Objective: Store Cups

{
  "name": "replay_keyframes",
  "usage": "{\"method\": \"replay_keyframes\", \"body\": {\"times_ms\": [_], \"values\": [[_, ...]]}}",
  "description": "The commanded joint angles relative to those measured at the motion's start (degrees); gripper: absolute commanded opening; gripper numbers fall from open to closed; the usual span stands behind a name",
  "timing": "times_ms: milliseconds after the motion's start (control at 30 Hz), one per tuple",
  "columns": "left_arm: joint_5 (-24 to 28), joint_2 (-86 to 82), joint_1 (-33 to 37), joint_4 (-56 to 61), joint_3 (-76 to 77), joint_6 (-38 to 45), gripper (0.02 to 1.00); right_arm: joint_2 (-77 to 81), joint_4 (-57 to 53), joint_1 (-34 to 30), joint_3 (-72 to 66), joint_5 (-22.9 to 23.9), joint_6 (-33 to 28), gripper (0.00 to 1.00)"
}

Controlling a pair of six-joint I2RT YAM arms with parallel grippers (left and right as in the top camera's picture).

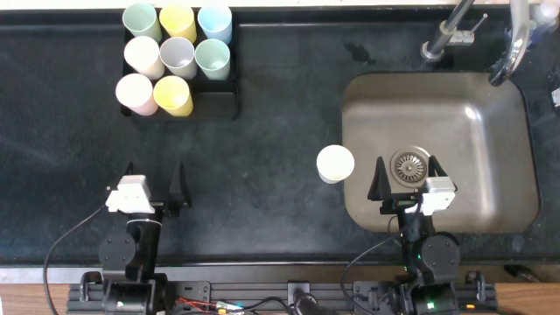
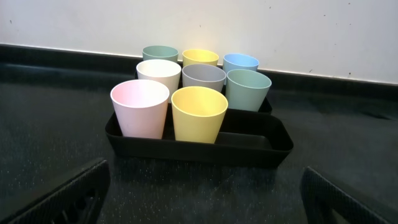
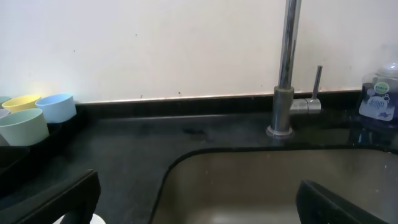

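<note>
A black tray (image 1: 223,103) at the back left holds several pastel cups (image 1: 178,56); in the left wrist view the tray (image 2: 261,149) has a free slot beside the yellow cup (image 2: 198,113). A lone white cup (image 1: 335,164) stands upright on the counter just left of the sink. My left gripper (image 1: 156,186) rests open near the front, well short of the tray, nothing between its fingers. My right gripper (image 1: 407,180) is open over the sink's front left part, to the right of the white cup, which stands clear of its fingers.
A steel sink (image 1: 490,114) fills the right side, with a faucet (image 1: 448,31) behind it and a soap bottle (image 3: 379,96) at the far right. The dark counter (image 1: 271,131) lies bare between tray and sink.
</note>
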Motion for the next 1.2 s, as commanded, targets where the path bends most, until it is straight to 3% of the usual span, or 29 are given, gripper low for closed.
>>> {"method": "replay_keyframes", "body": {"times_ms": [33, 167, 300, 433, 800, 933, 967, 1200], "values": [[-0.52, -0.68, -0.26, -0.26, -0.09, -1.05, 0.998, -0.59, 0.26, -0.39, -0.79, 0.68, -0.15, 0.998], [-0.50, -0.68, -0.26, -0.26, -0.09, -1.03, 1.000, -0.59, 0.48, -0.42, -0.79, 0.66, 0.13, 0.998], [-0.52, -0.68, -0.26, -0.26, -0.09, -1.03, 1.000, 2.32, 0.20, -0.28, 1.77, 0.61, 6.03, 0.998], [-0.50, -0.68, -0.26, -0.26, -0.09, -1.03, 1.000, 13.35, -6.71, -0.28, 13.66, -2.19, 7.58, 1.000], [-0.52, -0.68, -0.26, -0.26, -0.09, -1.03, 1.000, 50.84, -53.27, -0.28, 70.99, -9.77, 7.54, 0.998], [-0.50, -0.68, -0.26, -0.26, -0.09, -1.03, 0.998, 63.12, -69.33, -0.28, 85.77, -10.10, 6.78, 0.998], [-0.50, -0.68, -0.26, -0.26, -0.09, -1.03, 1.000, 77.26, -84.91, -0.28, 93.61, -17.73, 1.68, 0.998], [-0.50, -0.68, -0.26, -0.26, -0.09, -1.05, 1.000, 86.77, -91.32, -0.26, 93.59, -19.02, -2.05, 0.998]]}}
